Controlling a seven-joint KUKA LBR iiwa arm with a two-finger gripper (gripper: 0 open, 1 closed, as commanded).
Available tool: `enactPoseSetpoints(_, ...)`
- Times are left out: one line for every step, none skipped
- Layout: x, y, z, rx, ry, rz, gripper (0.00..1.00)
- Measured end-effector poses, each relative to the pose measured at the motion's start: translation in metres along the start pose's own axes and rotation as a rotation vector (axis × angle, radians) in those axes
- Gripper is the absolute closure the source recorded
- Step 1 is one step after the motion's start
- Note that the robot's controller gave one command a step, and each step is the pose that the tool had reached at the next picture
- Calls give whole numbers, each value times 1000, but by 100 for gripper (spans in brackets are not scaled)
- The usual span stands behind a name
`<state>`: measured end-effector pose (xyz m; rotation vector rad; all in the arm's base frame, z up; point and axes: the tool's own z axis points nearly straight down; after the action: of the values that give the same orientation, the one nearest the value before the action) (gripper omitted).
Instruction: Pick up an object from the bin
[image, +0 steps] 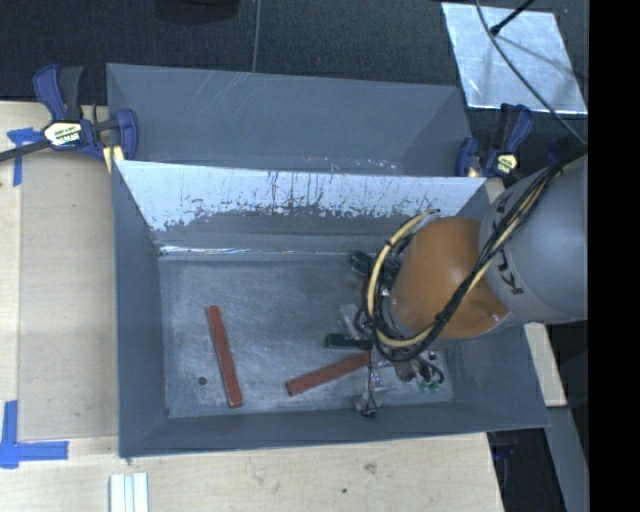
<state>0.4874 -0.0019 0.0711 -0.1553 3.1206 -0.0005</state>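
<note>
Here, the tool (372, 392) stands low over the lower right of the bin (300, 130) floor, at the right end of a reddish-brown flat stick (322, 378) that slants down to the left from it. Whether they touch cannot be told, nor whether the tool is spread or closed. A second stick (224, 356) of the same colour lies well apart at the lower left. The arm (545, 260) enters from the right edge, its orange cover (445, 275) tipped down above the tool.
</note>
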Motion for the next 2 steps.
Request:
enactPoseSetpoints(-41, 1, 2, -3, 11, -336, 0)
enactPoseSetpoints(-41, 1, 2, -3, 12, -336, 100)
